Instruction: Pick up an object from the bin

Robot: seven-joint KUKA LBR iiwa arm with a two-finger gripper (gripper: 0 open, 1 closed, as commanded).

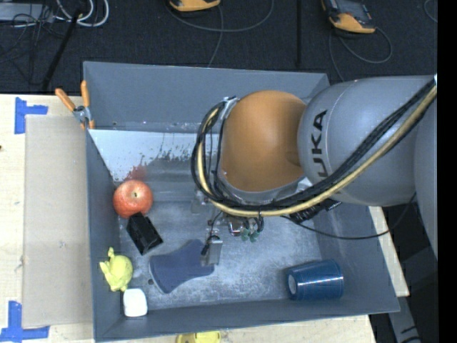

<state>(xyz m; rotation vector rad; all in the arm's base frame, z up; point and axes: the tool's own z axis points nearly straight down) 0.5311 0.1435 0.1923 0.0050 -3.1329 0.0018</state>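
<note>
Crowded along the bin's (178, 95) nine-to-seven o'clock side: red apple (132, 198), black block (143, 234), yellow-green toy (118, 269), white lump (135, 303), all close together. Blocked mid-bin by the gripper (212, 250), just above a dark blue-grey flat piece (178, 269). Bare floor at six o'clock, between that piece and the blue cup (315, 280) lying at five.

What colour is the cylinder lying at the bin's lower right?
The cylinder is dark blue, clearest in the camera view.

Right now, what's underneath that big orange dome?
The end effector pokes out below the orange dome, over a slate-blue flat piece. The bin floor beneath the dome is hidden.
</note>
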